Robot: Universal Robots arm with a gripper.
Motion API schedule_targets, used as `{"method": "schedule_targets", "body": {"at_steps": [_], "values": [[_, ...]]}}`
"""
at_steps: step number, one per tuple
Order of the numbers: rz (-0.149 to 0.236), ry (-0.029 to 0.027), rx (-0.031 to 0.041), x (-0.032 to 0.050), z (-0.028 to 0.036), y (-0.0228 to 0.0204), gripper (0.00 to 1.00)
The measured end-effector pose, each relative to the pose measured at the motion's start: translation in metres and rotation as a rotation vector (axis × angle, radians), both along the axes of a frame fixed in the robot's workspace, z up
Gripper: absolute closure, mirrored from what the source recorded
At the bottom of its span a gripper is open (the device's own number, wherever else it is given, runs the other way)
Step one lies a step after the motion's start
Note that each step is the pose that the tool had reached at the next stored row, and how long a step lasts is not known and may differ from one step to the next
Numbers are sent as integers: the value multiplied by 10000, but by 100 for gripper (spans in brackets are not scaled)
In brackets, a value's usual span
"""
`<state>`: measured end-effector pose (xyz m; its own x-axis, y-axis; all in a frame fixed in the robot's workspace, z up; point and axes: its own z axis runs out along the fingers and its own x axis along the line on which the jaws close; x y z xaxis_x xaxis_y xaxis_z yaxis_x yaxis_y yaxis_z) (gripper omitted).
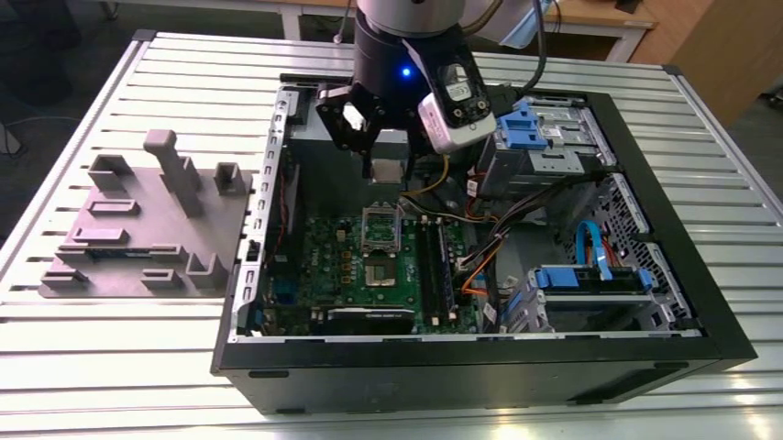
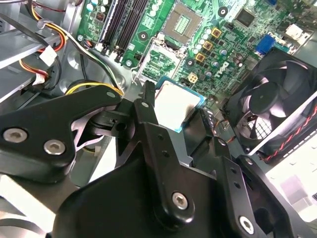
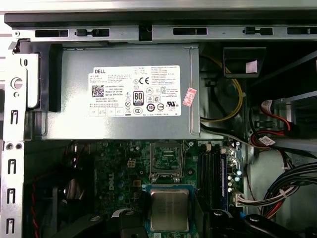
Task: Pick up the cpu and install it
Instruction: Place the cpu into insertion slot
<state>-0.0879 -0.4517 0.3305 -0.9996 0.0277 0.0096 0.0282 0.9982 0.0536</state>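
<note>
Exterior view: gripper (image 1: pixel 385 163) pinching cpu (image 1: pixel 384 171) flat by edges, high over motherboard (image 1: pixel 330 266); open socket (image 1: pixel 380 272) below, farther from power supply (image 3: pixel 74 89).

I see an open black computer case (image 1: pixel 490 367) on a slatted metal table (image 1: pixel 123 385), its green motherboard (image 1: pixel 325 261) lying flat beside a grey labelled power supply (image 3: pixel 124 94). At the exterior view's left stands a grey fixture block (image 1: pixel 135 238), perhaps plastic.
</note>
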Motion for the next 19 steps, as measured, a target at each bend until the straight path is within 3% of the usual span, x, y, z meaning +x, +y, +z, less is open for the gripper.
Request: {"method": "schedule_targets", "body": {"at_steps": [6, 14, 19], "values": [[-1, 0, -1, 0, -20, -54, 53], [-1, 0, -3, 6, -118, -64, 53], [-1, -1, -1, 6, -148, -119, 53]]}}
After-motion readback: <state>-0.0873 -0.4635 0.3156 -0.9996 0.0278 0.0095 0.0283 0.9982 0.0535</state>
